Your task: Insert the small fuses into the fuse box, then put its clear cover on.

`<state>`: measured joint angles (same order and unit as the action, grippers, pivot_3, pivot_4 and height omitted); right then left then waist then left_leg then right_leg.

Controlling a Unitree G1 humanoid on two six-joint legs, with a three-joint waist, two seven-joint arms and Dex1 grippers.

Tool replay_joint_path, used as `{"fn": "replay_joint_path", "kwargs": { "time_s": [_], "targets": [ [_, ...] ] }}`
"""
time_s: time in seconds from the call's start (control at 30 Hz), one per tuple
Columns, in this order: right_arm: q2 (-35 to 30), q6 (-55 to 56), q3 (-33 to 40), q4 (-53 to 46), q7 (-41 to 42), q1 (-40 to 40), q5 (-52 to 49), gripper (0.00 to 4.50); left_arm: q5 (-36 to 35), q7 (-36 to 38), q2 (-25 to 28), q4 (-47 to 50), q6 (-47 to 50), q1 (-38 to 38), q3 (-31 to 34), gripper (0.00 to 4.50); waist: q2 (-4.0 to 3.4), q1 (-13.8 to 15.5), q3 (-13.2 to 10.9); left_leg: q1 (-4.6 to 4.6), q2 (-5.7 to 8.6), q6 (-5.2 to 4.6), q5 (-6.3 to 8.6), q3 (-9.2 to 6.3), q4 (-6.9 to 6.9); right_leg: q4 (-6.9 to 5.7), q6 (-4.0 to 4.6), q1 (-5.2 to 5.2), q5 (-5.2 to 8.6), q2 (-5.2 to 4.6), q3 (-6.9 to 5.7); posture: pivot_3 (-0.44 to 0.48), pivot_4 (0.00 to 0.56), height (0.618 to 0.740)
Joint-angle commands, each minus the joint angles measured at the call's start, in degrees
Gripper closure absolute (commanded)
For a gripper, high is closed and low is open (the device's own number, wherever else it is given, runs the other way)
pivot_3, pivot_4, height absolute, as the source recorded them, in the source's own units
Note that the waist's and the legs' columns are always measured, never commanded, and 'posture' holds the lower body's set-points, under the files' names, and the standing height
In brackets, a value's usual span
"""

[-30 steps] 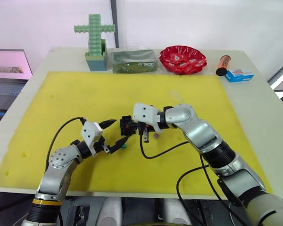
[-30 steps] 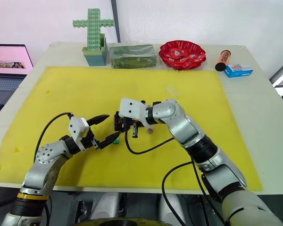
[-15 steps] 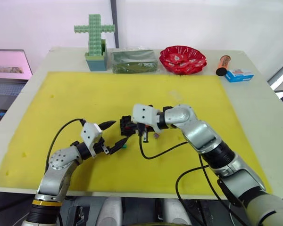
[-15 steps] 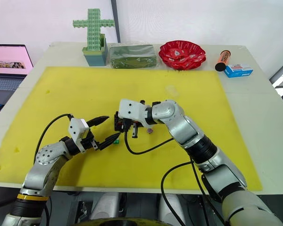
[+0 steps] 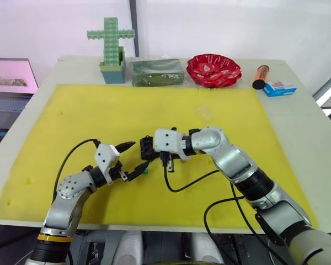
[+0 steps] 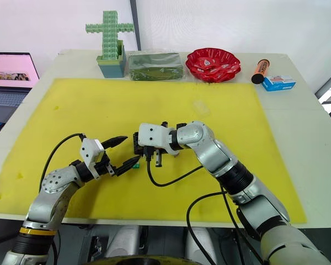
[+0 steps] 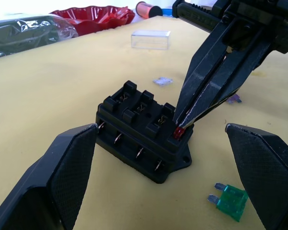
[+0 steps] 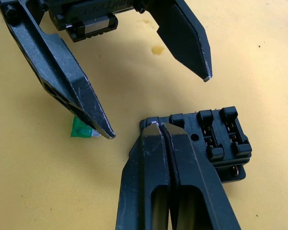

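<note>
The first step, seating the fuses, is judged to be in hand: a red fuse (image 7: 178,132) is under the tips of the closed, empty fingers of the right gripper (image 7: 181,125) and is being pressed into the end slot of the fuse box (image 7: 141,137). The box is seen at the centre of the yellow mat (image 5: 71,118), in the middle of the head view. Its other slots appear empty.

The left gripper (image 5: 134,157) is held wide open just to the left of the box, one finger on either side of it, gripping nothing. Its lower finger (image 8: 69,86) hangs just over the green fuse (image 8: 81,130), which lies flat on the mat beside the box.

Next, a straight downward push is called for until the red fuse sits flush, and the box may need steadying by the left gripper. The green fuse, a pale fuse (image 7: 162,81) beyond the box and a purple fuse (image 7: 235,99) right of it are yet to be placed. The clear cover (image 7: 150,40) lies well apart, towards the upper middle of the left wrist view.
</note>
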<state>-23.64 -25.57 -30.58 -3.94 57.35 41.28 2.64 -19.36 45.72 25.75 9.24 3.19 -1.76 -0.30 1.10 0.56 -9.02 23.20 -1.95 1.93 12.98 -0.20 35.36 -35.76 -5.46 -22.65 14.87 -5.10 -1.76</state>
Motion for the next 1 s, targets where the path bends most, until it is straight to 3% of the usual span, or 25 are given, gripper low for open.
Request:
{"fn": "replay_joint_path", "kwargs": {
  "time_s": [0.03,0.3,0.67,1.0],
  "targets": [
    [-0.8,0.3,-0.6,2.6,-0.1,-0.2,1.9,4.48,-0.3,-0.1,0.2,1.6,-0.8,0.3,0.8,0.0,0.0,0.0,0.0,0.0,0.0,0.0,0.0,0.0,0.0,0.0,0.0,0.0,0.0,0.0,0.0,0.0,0.15,0.74],
    [-1.8,4.7,-1.6,7.6,-1.5,-1.4,4.9,4.48,-0.3,0.4,0.5,0.4,-1.4,0.6,1.3,0.0,0.0,0.0,0.0,-0.18,0.0,0.0,0.0,0.0,0.0,0.01,0.12,0.18,0.07,0.0,0.0,0.0,0.15,0.74],
    [-1.5,4.8,-0.6,7.2,-1.6,-1.8,4.7,4.48,-0.3,0.7,0.4,-0.5,-2.5,1.1,1.2,0.0,-0.02,0.1,0.1,-0.42,0.0,0.0,0.0,0.01,-0.03,0.01,0.21,0.39,0.13,-0.01,0.01,0.0,0.15,0.74],
    [2.3,4.6,8.7,0.3,-2.3,-1.0,-5.2,4.48,-3.9,3.9,2.7,1.1,-1.4,2.2,3.6,0.0,-0.04,0.0,0.1,-0.27,-0.02,0.0,0.0,0.01,-0.05,0.01,0.23,0.22,0.13,-0.02,0.01,0.0,0.15,0.74]
  ]
}}
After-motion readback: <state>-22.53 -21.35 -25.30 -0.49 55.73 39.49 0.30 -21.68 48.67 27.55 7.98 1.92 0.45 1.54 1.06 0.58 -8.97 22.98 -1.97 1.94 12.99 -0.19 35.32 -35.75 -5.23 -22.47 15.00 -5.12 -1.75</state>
